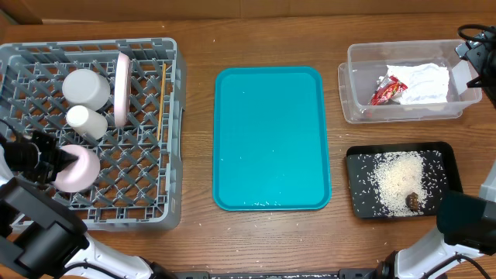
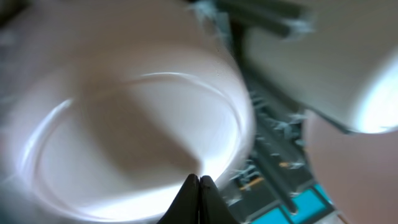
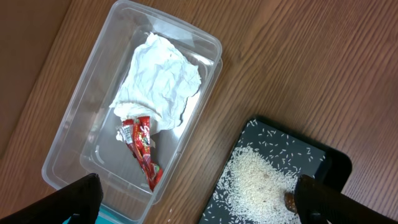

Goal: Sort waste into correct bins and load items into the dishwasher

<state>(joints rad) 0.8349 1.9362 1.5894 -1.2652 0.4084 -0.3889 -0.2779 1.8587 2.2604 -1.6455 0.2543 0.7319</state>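
My left gripper [image 2: 199, 185] is shut on the rim of a small pink bowl [image 2: 124, 124], holding it tilted over the front left of the grey dish rack [image 1: 147, 205]. In the rack are a white bowl [image 1: 85, 87], a cup [image 1: 87, 122], a plate on edge [image 1: 122, 89] and chopsticks [image 1: 162, 101]. My right gripper [image 3: 202, 202] is open and empty, high over the clear tub [image 3: 81, 124] and black tray [image 3: 323, 155]. The tub holds the napkin [image 3: 160, 81] and red wrapper [image 3: 142, 146]. The black tray holds rice [image 3: 255, 180] and the brown lump [image 3: 290, 200].
A flat teal tray [image 1: 271, 139] lies in the middle of the table between the rack and the bins. The right arm [image 1: 477, 54] hangs over the tub's far right end. In the left wrist view a white dish [image 2: 348, 62] is close on the right.
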